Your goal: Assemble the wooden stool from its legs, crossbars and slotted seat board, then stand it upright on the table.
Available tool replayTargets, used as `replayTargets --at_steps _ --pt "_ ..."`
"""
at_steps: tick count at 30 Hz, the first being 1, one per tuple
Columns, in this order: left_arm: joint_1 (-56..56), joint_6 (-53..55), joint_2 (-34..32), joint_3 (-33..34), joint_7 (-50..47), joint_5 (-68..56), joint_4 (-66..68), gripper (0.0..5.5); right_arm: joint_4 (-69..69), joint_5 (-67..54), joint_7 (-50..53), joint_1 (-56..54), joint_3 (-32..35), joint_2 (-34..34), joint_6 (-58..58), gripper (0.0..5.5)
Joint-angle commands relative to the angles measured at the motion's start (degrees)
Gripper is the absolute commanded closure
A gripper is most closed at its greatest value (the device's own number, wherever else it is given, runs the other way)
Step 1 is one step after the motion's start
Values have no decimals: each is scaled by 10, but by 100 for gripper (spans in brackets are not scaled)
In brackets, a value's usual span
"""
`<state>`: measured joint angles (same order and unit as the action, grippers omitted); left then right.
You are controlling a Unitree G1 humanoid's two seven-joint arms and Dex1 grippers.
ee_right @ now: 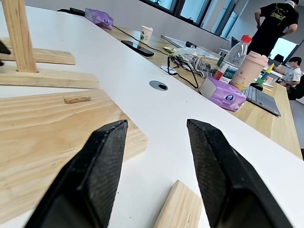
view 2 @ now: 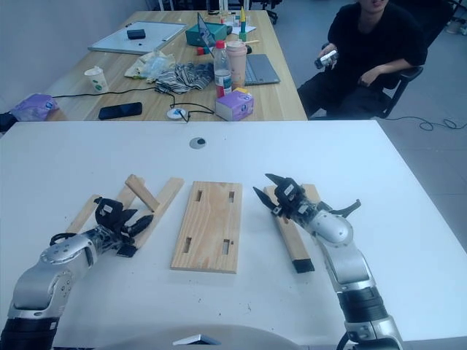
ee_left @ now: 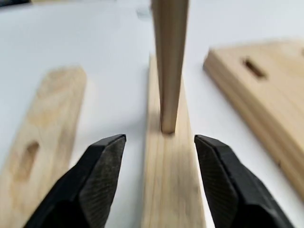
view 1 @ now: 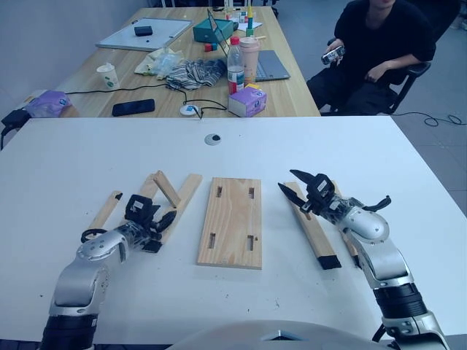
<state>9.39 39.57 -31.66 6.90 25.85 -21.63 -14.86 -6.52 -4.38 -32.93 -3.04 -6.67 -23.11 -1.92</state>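
Plain white all over the counter (view 1: 66,160), with one small grey disc (view 1: 212,139) set in it. Pale honey wood with fine brown grain lines on the seat board (view 1: 230,233), its four slots dark. Same pale wood on the legs (view 1: 312,226) and the crossbar (view 1: 166,188), with black on the leg ends. Black on the left tool (view 1: 155,217) and the right tool (view 1: 292,182), the pads finely cross-hatched. Behind, a light brown wooden counter (view 1: 292,98) with a purple tissue pack (view 1: 247,101), teal box (view 1: 212,30), black phone (view 1: 133,107), black-and-white striped cloth (view 1: 193,73), red-capped bottle (view 1: 235,64), pinkish tumbler (view 1: 250,51) and white cup (view 1: 108,76).
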Motion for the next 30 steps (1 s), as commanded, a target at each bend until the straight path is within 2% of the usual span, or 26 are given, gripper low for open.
replayTargets --at_steps 1,3,5,16,19,20,22,23,26,30 --pt "1 31 -7 -6 8 0 -1 217 -8 9 7 4 0 -1 4 319" --pt "2 38 -4 -9 9 3 1 185 -8 9 8 7 -1 -2 5 319" --pt "6 42 -2 -13 9 7 5 185 -7 9 8 5 -2 -2 4 319" --pt "1 12 -10 -34 15 43 22 347 -14 8 13 8 1 -1 -1 319" --pt "-32 -19 7 -23 13 42 23 349 -19 -23 24 -3 19 13 -46 319" --pt "-59 -27 24 -6 12 21 16 349 -22 -57 31 -19 35 28 -78 319" --pt "-126 -18 60 36 25 -60 -2 349 -54 -241 50 -64 92 79 -214 300" --pt "-164 21 75 60 30 -124 -8 349 -68 -331 51 -85 112 96 -277 288" --pt "-232 142 85 102 57 -315 -5 349 -77 -513 32 -123 128 102 -405 234" --pt "-244 223 91 107 59 -488 -13 349 -66 -682 40 -156 142 100 -500 171"
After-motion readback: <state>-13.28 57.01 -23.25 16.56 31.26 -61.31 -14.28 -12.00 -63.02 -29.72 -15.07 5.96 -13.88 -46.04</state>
